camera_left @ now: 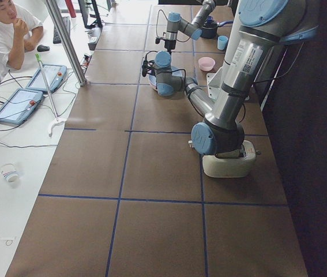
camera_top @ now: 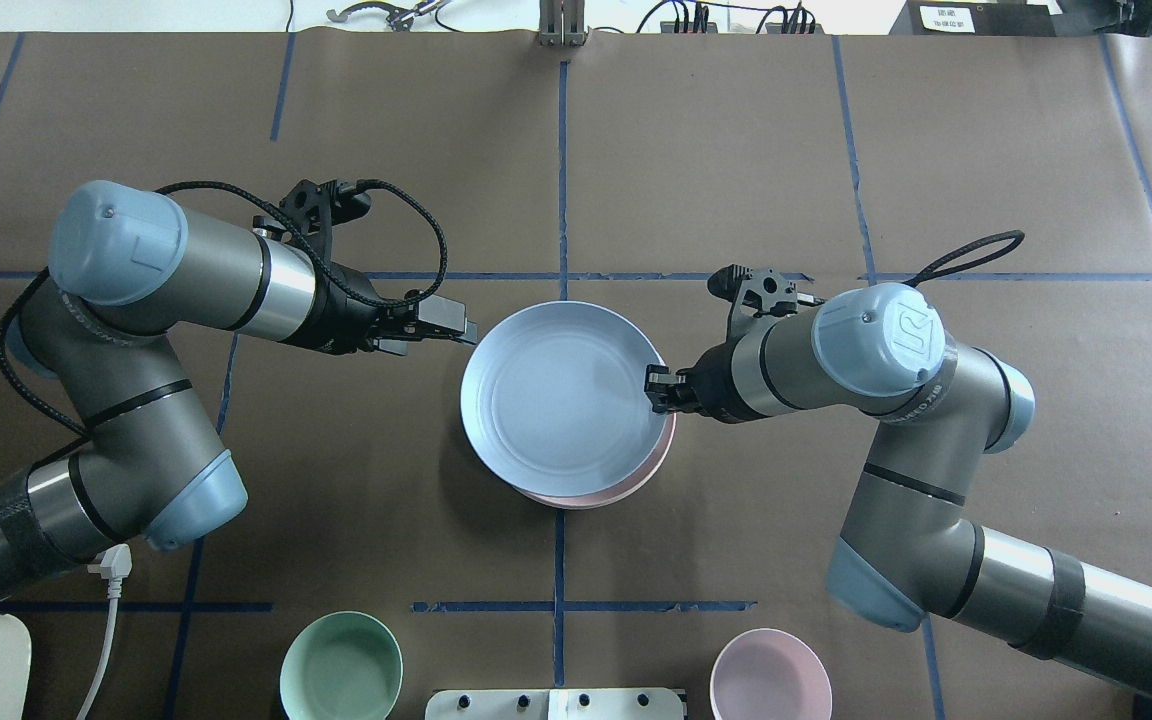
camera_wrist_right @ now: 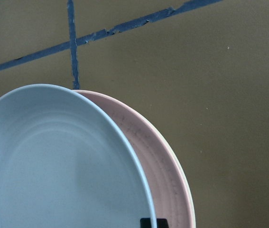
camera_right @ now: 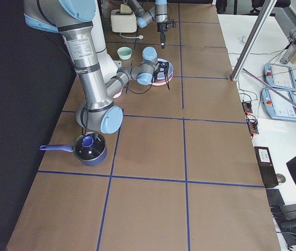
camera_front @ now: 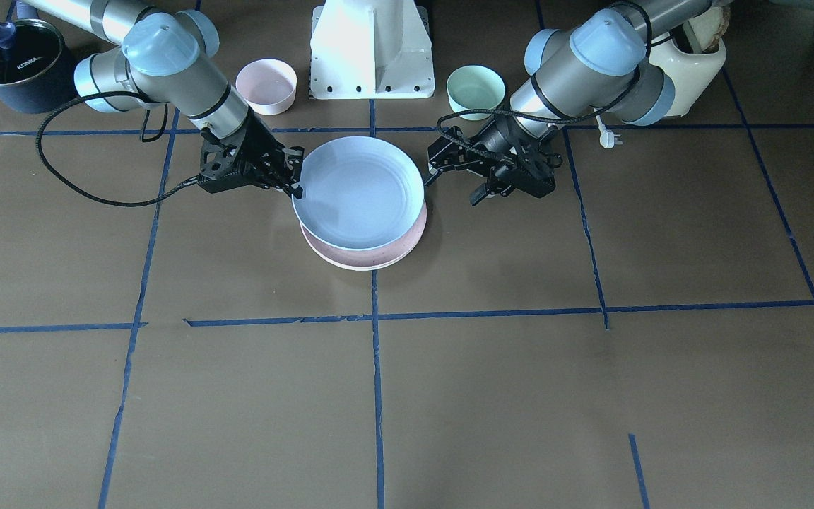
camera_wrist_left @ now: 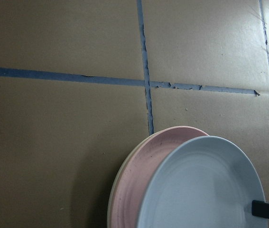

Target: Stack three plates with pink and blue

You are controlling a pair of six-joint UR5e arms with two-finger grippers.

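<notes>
A light blue plate (camera_front: pixel 357 191) is held tilted over a pink plate (camera_front: pixel 379 258) that lies on the table's middle. My right gripper (camera_front: pixel 295 180) is shut on the blue plate's rim, which also shows in the overhead view (camera_top: pixel 658 390). In the right wrist view the blue plate (camera_wrist_right: pixel 53 166) overlaps the pink plate (camera_wrist_right: pixel 158 156), offset from it. My left gripper (camera_front: pixel 453 187) is open and empty, just off the blue plate's other side (camera_top: pixel 441 332). The left wrist view shows both plates (camera_wrist_left: pixel 205 190). Another plate lies under the pink one.
A pink bowl (camera_front: pixel 266 85) and a green bowl (camera_front: pixel 475 88) stand by the robot base (camera_front: pixel 372 49). A dark pot (camera_front: pixel 18 63) sits at one back corner and a cream toaster (camera_front: pixel 689 56) with its plug (camera_front: pixel 608 138) at the other.
</notes>
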